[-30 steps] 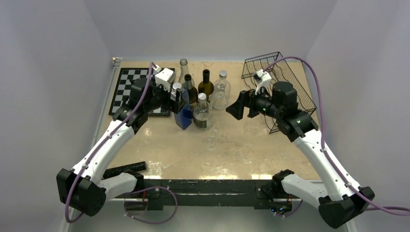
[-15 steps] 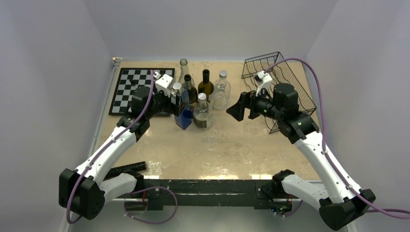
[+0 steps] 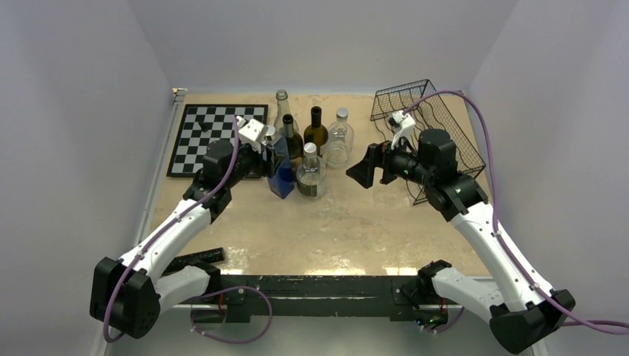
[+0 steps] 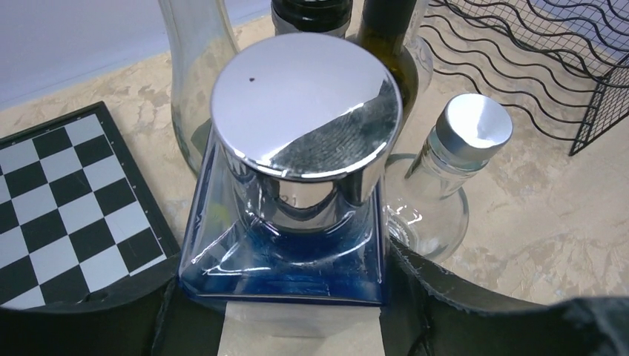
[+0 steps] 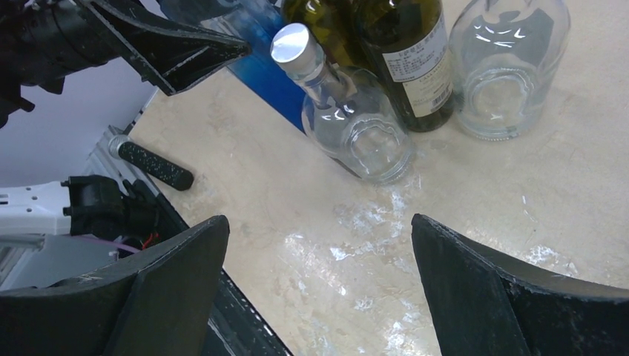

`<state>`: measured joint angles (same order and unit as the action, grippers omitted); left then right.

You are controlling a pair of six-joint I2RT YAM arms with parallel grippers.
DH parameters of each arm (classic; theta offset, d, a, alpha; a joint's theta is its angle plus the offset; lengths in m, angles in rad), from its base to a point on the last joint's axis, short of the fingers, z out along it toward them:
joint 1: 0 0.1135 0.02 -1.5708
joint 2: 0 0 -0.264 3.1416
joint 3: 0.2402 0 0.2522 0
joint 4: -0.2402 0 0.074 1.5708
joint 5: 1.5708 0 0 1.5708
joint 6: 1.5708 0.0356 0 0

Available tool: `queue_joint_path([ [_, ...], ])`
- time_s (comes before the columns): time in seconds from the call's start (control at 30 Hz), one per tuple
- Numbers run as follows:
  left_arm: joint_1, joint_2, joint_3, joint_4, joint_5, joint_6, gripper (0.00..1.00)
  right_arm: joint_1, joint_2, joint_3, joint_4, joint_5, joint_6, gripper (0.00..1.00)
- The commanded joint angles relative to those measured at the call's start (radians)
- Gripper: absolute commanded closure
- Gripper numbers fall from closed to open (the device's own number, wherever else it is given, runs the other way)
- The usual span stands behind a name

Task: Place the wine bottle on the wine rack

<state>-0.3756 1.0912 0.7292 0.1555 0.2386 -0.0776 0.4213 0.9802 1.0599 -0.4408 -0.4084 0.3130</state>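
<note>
Two dark green wine bottles stand upright in a cluster at mid-table, one with a label [image 3: 316, 132] [image 5: 404, 52] and one beside it [image 3: 291, 139]. The black wire wine rack [image 3: 438, 126] [image 4: 549, 44] sits at the back right. My left gripper [image 3: 278, 159] [image 4: 282, 297] is shut on a blue square bottle with a silver cap [image 3: 281, 178] [image 4: 304, 104], its fingers pressed on both sides, just left of the wine bottles. My right gripper [image 3: 365, 167] [image 5: 319, 222] is open and empty, hovering right of the cluster, between it and the rack.
A round clear flask with a silver cap [image 3: 310, 174] [image 5: 356, 126], a clear bottle [image 3: 340, 141] and a tall clear bottle [image 3: 281, 107] crowd the wine bottles. A chessboard [image 3: 200, 137] lies at the back left. A black bar [image 3: 191, 259] lies near the front edge.
My left arm has shifted, its wrist dropping toward the near side while the fingers stay round the blue bottle. The blue bottle has not moved. The right gripper has barely moved.
</note>
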Motion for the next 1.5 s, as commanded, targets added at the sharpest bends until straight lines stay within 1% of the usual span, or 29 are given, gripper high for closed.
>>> queue_joint_path([
  [0.0,-0.003,-0.076,0.008,0.063,-0.022,0.012,1.0,0.013,-0.032,-0.034,0.074,-0.065,-0.068,0.01],
  [0.03,-0.003,-0.092,0.017,0.047,-0.018,0.016,1.0,0.015,-0.035,-0.038,0.081,-0.071,-0.076,0.01],
  [0.13,-0.004,-0.136,0.081,-0.069,0.015,0.029,1.0,0.028,-0.034,-0.05,0.115,-0.105,-0.09,0.01],
  [0.27,-0.014,-0.173,0.199,-0.281,0.036,0.041,1.0,0.088,-0.047,-0.091,0.219,-0.109,-0.101,0.01],
  [0.37,-0.015,-0.183,0.288,-0.421,0.018,0.028,1.0,0.168,-0.059,-0.121,0.308,-0.041,-0.123,0.01],
  [0.5,-0.016,-0.215,0.368,-0.557,0.023,-0.017,1.0,0.295,-0.055,-0.147,0.427,0.072,-0.14,0.01],
  [0.53,-0.016,-0.229,0.382,-0.572,0.033,-0.033,1.0,0.315,-0.05,-0.151,0.448,0.106,-0.144,0.02],
  [0.63,-0.017,-0.263,0.421,-0.605,0.078,-0.082,1.0,0.445,-0.014,-0.154,0.549,0.211,-0.196,0.01],
  [0.7,-0.018,-0.277,0.463,-0.63,0.123,-0.105,1.0,0.542,0.024,-0.147,0.61,0.318,-0.252,0.01],
  [0.77,-0.024,-0.281,0.505,-0.666,0.147,-0.118,1.0,0.614,0.085,-0.126,0.655,0.427,-0.277,0.01],
  [0.87,-0.025,-0.293,0.555,-0.694,0.157,-0.13,1.0,0.683,0.155,-0.097,0.715,0.581,-0.277,0.01],
  [0.97,-0.026,-0.304,0.586,-0.701,0.163,-0.139,1.0,0.734,0.213,-0.076,0.774,0.669,-0.293,0.01],
  [1.07,-0.025,-0.303,0.612,-0.702,0.172,-0.145,1.0,0.772,0.264,-0.045,0.787,0.693,-0.308,0.01],
  [1.27,-0.026,-0.293,0.637,-0.696,0.162,-0.151,1.0,0.803,0.306,-0.049,0.851,0.653,-0.289,0.01],
  [1.33,-0.026,-0.289,0.641,-0.69,0.151,-0.156,1.0,0.805,0.313,-0.042,0.848,0.63,-0.267,0.01],
  [1.47,-0.025,-0.284,0.65,-0.671,0.16,-0.183,1.0,0.806,0.351,-0.009,0.823,0.63,-0.231,0.01],
])
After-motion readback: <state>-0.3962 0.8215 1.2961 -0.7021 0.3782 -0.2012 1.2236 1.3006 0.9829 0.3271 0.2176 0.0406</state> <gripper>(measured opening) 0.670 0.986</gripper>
